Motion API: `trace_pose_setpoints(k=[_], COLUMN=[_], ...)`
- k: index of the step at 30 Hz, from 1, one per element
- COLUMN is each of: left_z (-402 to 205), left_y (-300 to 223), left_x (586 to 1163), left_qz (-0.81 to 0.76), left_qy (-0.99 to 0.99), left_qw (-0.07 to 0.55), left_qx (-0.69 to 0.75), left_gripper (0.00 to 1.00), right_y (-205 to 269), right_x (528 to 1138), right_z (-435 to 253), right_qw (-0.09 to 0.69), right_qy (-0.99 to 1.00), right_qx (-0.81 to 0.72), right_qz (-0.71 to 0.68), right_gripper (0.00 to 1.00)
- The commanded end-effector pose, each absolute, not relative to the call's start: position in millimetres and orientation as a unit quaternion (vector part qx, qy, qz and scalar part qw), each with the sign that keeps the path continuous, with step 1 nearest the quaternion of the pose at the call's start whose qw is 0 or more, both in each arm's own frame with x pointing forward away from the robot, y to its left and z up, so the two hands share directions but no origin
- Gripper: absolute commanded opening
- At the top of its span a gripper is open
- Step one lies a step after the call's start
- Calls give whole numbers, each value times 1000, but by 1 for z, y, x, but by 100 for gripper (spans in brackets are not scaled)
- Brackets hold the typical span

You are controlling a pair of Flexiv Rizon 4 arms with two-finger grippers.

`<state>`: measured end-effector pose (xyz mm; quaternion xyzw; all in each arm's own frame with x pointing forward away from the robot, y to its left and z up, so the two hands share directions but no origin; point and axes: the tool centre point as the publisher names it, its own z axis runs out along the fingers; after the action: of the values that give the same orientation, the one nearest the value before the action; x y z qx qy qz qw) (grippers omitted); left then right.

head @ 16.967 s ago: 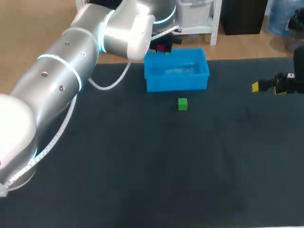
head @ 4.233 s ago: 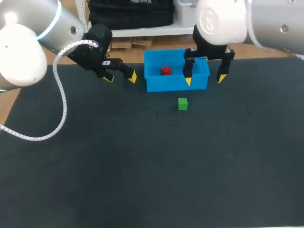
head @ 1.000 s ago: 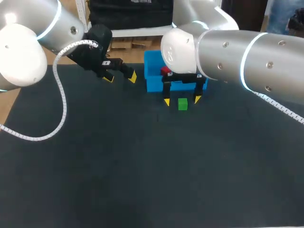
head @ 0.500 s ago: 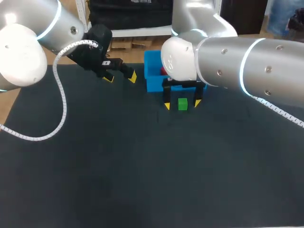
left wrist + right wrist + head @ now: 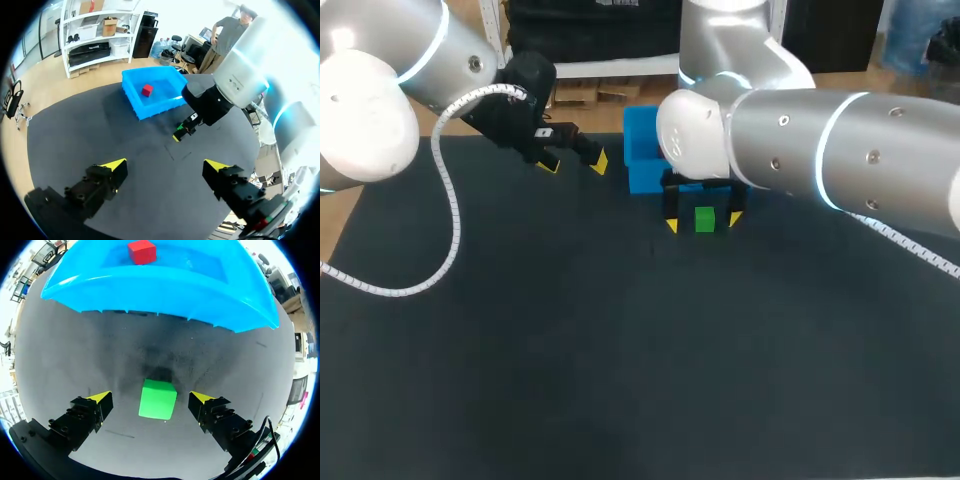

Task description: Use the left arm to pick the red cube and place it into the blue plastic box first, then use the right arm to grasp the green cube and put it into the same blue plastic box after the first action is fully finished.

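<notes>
Head view: the right arm's fingers (image 5: 671,226) hang low over the dark table (image 5: 570,350), just in front of the blue plastic box (image 5: 640,140). They are spread wide and hold nothing. The green cube (image 5: 705,219) sits between their yellow tips. The left arm's fingers (image 5: 599,162) are parked to the left of the box, also spread and empty. The right arm hides the red cube here.

Left wrist view: the left arm's fingers (image 5: 107,172) gape over bare table (image 5: 75,130), well back from the box (image 5: 150,107). The red cube (image 5: 147,90) lies inside the box, so the first half looks done.

Right wrist view: the green cube (image 5: 157,399) rests on the table (image 5: 65,350) just short of the box's near wall (image 5: 165,292), with a gap to each of the right arm's fingers (image 5: 92,410). The red cube (image 5: 142,251) lies in the box.

The step in hand appears to be grasping the green cube. Doing it well probably means settling lower, closing squarely on the cube's flat sides, then lifting clear of the near wall before crossing. The table is matte and flat, with nothing else near the box.
</notes>
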<state>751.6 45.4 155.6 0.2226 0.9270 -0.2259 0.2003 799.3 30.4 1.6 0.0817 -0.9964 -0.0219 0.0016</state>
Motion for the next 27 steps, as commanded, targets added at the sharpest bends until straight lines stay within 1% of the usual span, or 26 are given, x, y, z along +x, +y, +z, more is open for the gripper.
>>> trace_pose_setpoints(k=[1, 19, 20, 21, 22, 23, 27], left_z=[155, 155, 155, 155, 155, 155, 155], left_y=[47, 47, 47, 47, 47, 47, 47], left_x=[751, 751, 751, 751, 751, 751, 751], left_qz=[-228, -228, -228, -228, -228, -228, -228], left_qy=[926, 926, 926, 926, 926, 926, 926], left_qw=[202, 202, 202, 202, 202, 202, 202], left_qx=[224, 224, 224, 224, 224, 224, 224], left_gripper=[100, 100, 100, 100, 100, 100, 100], right_y=[32, 30, 30, 30, 30, 30, 31], right_x=[806, 812, 812, 812, 812, 811, 809], right_z=[-2, -10, -10, -10, -10, -10, -10], right_qw=[6, 8, 8, 7, 7, 6, 4], right_qy=[-997, -997, -997, -997, -997, -997, -997], right_qx=[80, 77, 76, 76, 75, 74, 72], right_qz=[-21, -18, -18, -18, -19, -20, -19], right_gripper=[100, 100, 87, 50, 26, 0, 0])
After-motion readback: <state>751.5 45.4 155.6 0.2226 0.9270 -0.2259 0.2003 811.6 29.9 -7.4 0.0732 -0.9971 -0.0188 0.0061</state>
